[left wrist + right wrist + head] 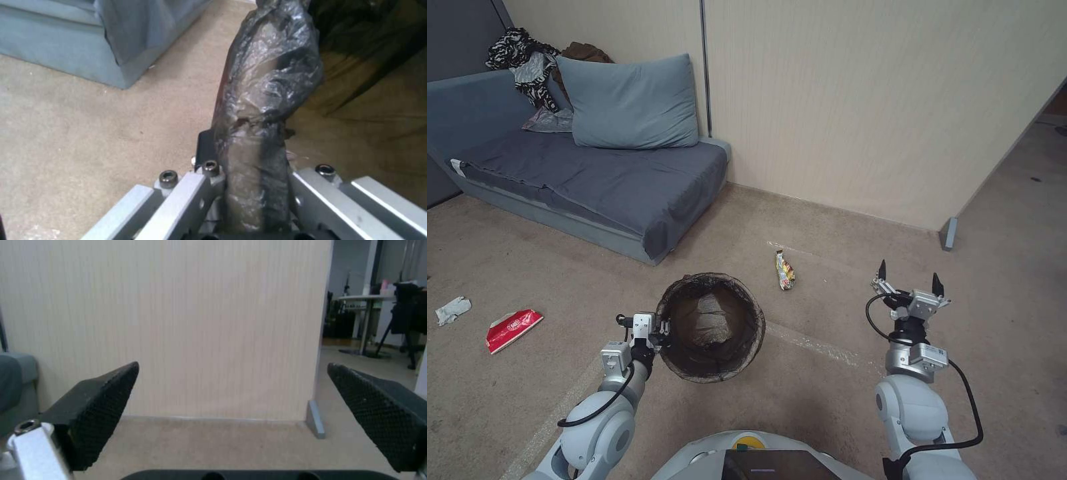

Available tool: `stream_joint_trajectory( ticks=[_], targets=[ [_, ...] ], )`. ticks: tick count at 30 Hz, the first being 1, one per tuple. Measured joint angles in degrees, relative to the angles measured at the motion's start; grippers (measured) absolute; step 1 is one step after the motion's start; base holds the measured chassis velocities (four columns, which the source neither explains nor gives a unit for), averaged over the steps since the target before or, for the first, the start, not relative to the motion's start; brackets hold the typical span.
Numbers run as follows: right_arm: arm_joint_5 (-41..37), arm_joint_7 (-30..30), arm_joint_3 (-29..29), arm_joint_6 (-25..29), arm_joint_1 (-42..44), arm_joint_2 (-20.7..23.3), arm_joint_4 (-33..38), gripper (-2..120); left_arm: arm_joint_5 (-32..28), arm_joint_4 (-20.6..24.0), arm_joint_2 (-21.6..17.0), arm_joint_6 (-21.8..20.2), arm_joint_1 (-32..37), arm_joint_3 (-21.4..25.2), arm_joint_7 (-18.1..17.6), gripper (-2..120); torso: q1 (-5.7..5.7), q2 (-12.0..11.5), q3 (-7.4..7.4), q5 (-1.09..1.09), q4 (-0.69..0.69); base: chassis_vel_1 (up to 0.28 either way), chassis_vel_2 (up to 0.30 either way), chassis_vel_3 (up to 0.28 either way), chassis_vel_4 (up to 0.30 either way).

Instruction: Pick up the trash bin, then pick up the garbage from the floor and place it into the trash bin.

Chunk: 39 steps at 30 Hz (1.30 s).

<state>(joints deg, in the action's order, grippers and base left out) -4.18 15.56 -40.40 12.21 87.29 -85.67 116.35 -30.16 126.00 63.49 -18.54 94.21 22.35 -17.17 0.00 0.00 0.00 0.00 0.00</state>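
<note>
The trash bin (712, 327), round with a dark bag liner over its rim, is held in front of me by its left rim. My left gripper (659, 328) is shut on that bag-covered rim (262, 100). A yellow snack wrapper (785, 269) lies on the carpet just beyond the bin, to its right. Far to the left on the floor lie a red-and-white wrapper (512, 329) and a crumpled white paper (452, 310). My right gripper (908, 279) hovers open to the right of the bin with nothing between its fingers (102, 406).
A grey sofa (594, 180) with a cushion and clothes stands at the back left. A beige partition wall (860, 107) runs behind, ending at a grey foot (949, 233). Open carpet lies to the right.
</note>
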Motion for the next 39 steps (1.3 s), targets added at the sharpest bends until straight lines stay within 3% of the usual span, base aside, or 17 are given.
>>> stream_joint_trajectory(
  ticks=[29,39],
  targets=[
    [1.0,-0.8,0.0,-0.2,-0.4,-0.2,-0.6,100,-0.6,1.9,2.7,-0.2,-0.4,0.3,-1.0,2,0.00,0.0,0.00,0.00,0.00,0.000,0.000,0.000,0.000],
    [1.1,-0.9,0.2,-0.5,-0.7,-0.3,-0.7,100,-1.3,2.1,2.3,-0.7,-0.9,0.7,-1.2,2,0.00,0.0,0.00,0.00,0.00,-0.105,0.096,0.090,-0.099]
  ],
)
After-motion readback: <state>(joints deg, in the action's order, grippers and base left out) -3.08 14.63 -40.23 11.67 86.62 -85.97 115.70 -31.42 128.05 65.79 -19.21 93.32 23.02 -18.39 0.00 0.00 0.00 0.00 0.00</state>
